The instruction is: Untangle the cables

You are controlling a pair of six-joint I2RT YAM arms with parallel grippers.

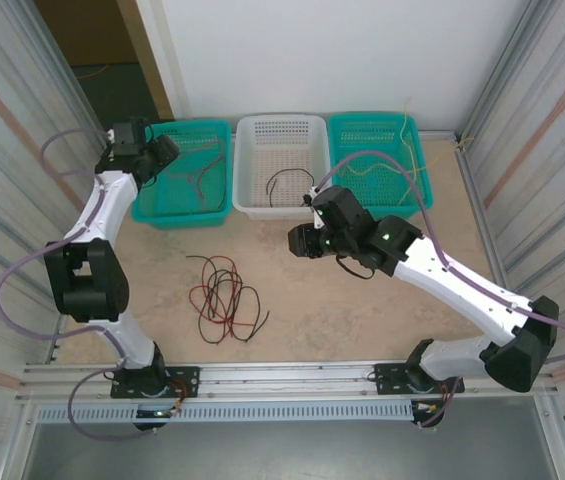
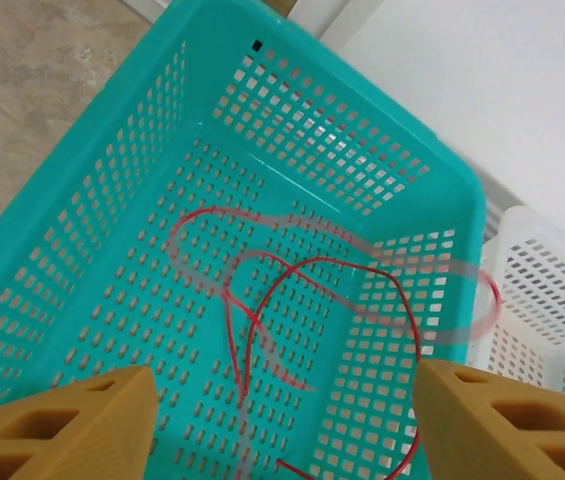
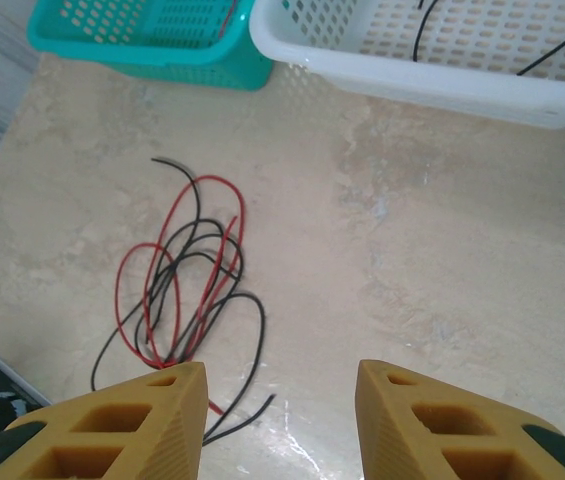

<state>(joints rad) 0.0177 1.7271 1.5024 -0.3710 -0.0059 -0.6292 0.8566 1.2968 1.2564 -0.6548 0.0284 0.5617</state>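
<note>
A tangle of red and black cables (image 1: 224, 298) lies on the table in front of the left arm's base, and in the right wrist view the tangle (image 3: 187, 270) is ahead and to the left of the fingers. My left gripper (image 1: 167, 150) hovers over the left teal basket (image 1: 182, 215). It is open (image 2: 284, 385) and empty. Below it a red cable (image 2: 312, 262) lies looped in that basket (image 2: 362, 95), partly blurred. My right gripper (image 1: 297, 242) hangs over the middle of the table, open (image 3: 280, 385), with bare tabletop between its fingers.
A white basket (image 1: 280, 210) at the back centre holds a black cable (image 1: 287, 185). A second teal basket (image 1: 377, 118) at the back right holds a yellow cable (image 1: 382, 172). Metal walls close in both sides.
</note>
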